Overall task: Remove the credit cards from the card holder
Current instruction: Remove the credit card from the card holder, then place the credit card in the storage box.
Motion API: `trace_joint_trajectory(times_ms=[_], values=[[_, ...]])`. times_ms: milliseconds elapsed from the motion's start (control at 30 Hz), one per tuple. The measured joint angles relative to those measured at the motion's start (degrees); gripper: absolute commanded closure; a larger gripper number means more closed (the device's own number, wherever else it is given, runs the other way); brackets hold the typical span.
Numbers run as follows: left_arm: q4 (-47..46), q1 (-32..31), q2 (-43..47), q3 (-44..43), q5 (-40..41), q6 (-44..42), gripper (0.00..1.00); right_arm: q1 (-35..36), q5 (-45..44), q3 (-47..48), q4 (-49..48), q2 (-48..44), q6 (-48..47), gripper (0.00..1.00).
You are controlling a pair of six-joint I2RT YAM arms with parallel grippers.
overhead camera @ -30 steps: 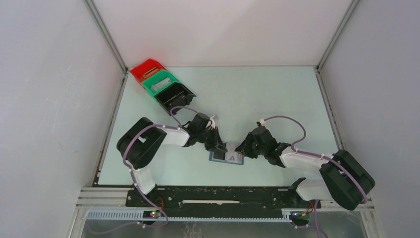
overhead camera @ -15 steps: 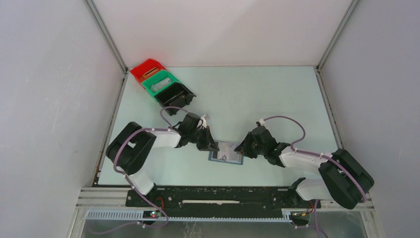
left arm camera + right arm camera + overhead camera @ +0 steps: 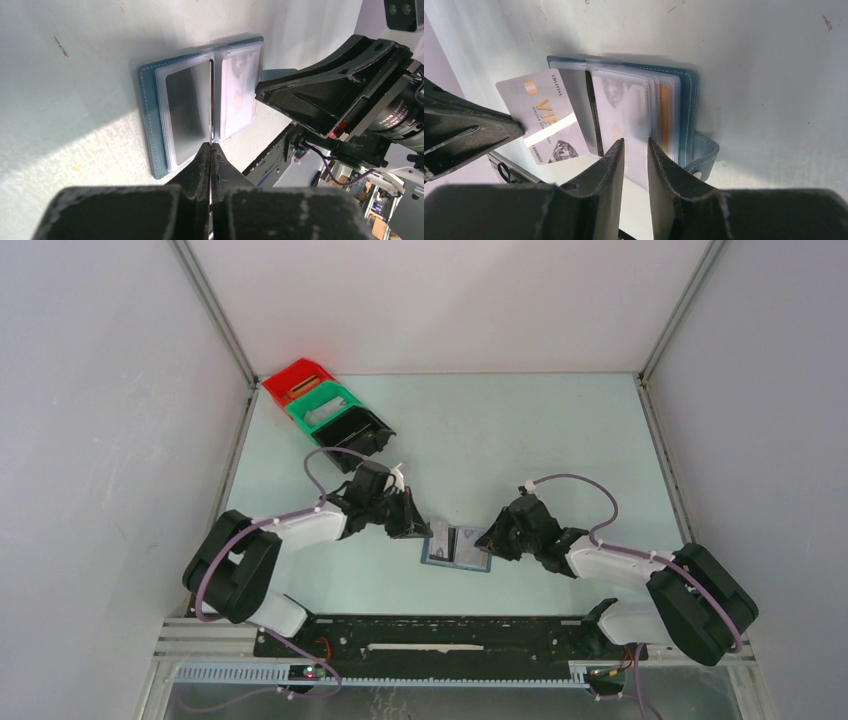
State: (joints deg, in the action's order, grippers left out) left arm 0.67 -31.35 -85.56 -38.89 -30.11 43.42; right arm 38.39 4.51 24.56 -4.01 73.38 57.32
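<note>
The blue-teal card holder (image 3: 470, 554) lies open on the table between my two grippers, its clear sleeves facing up. My left gripper (image 3: 418, 527) is shut on the silvery grey credit card (image 3: 544, 125), which is out of the sleeves and held over the holder's left edge. In the left wrist view the card is edge-on between the jaws (image 3: 210, 146), above the holder (image 3: 150, 115). My right gripper (image 3: 635, 145) has its jaws a little apart, empty, with the tips over the holder's right half (image 3: 689, 110). A dark panel shows in the left sleeve (image 3: 187, 107); I cannot tell if it is the dark card.
Red (image 3: 296, 380), green (image 3: 322, 405) and black (image 3: 350, 432) bins stand in a row at the back left, behind the left arm. The holder's strap with its stud hole (image 3: 704, 155) sticks out on the right. Walls enclose the table on three sides.
My left arm has drawn back to the left, sliding the silvery card out of the holder and uncovering the open sleeves. The right gripper has stayed in place.
</note>
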Motion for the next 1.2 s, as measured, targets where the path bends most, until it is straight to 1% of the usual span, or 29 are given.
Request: trace_joint_trajectory(times_ms=[200,467,567,700,833,1000,1133,1200], values=[[2.32,0.00,1.68,-0.11,0.20,-0.44,1.00,-0.07,0.07,0.00,0.37,-0.37,0.00,0.67],[3.63,0.00,1.90,-0.11,0.20,-1.42,1.00,1.01,-0.63,0.24,1.40,-4.11,-1.11,0.60],[4.04,0.00,2.29,-0.11,0.20,-1.64,1.00,2.51,-0.81,1.60,1.49,-3.76,-1.79,0.58],[5.95,0.00,3.74,-0.52,0.26,-1.97,1.00,4.24,-0.57,4.96,1.05,-1.64,-2.67,0.57],[10.14,0.72,6.54,-3.93,1.53,-2.58,1.00,4.74,-1.01,6.05,0.94,-1.55,-3.04,0.56],[14.25,5.73,11.02,-9.22,3.52,-2.97,1.00,3.87,-3.26,6.05,4.48,-5.53,-3.30,0.55],[17.55,12.04,13.09,-13.75,6.38,-2.91,1.00,1.38,-4.83,6.03,8.50,-12.13,-3.54,0.55],[18.60,15.02,13.25,-16.02,8.07,-2.80,1.00,-0.96,-5.16,5.86,10.27,-16.11,-3.87,0.54]])
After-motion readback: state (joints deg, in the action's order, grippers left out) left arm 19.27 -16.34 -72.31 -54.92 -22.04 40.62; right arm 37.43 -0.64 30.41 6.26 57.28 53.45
